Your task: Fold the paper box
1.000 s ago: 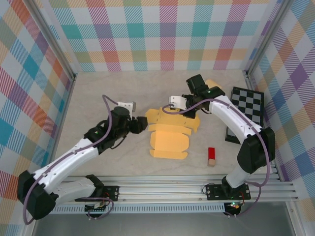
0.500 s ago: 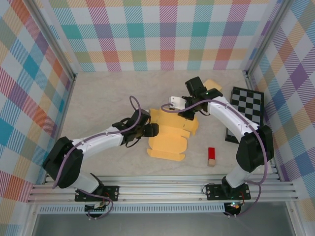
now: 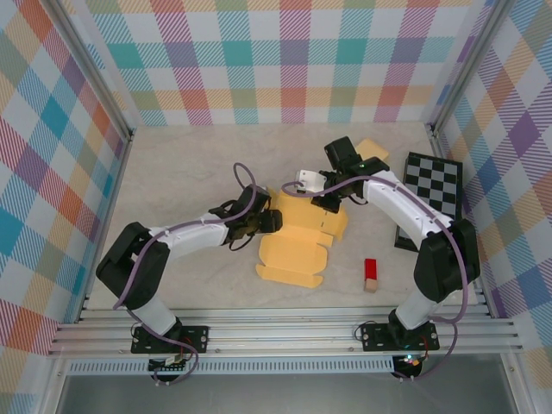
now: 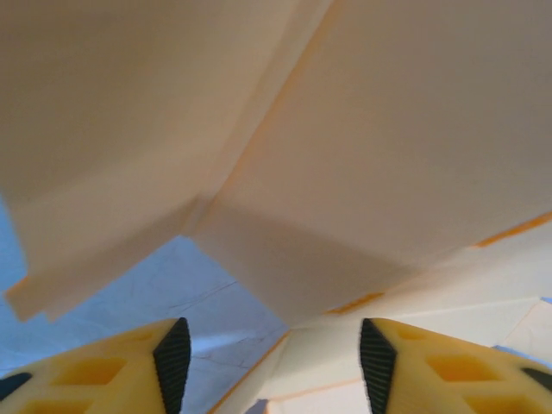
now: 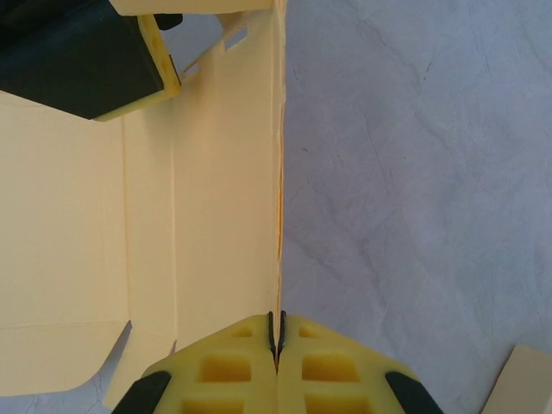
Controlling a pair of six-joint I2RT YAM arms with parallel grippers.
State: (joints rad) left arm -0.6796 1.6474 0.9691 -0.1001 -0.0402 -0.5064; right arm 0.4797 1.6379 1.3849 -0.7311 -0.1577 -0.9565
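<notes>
1. We see plaid walls (image 3: 293,60) in bright pastel checks on three sides.
2. We see a pale, mottled tabletop (image 3: 172,164), evenly lit.
3. We see ribbed aluminium rails (image 3: 285,332) along its near edge.

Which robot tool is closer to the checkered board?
Right. The right tool pinches the paper box's edge, left of the board; the left tool sits farther left, across the box.

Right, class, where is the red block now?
In the top view, the red block lies on the right, just beside the yellow paper box's near edge and nearer than the checkerboard.
</notes>
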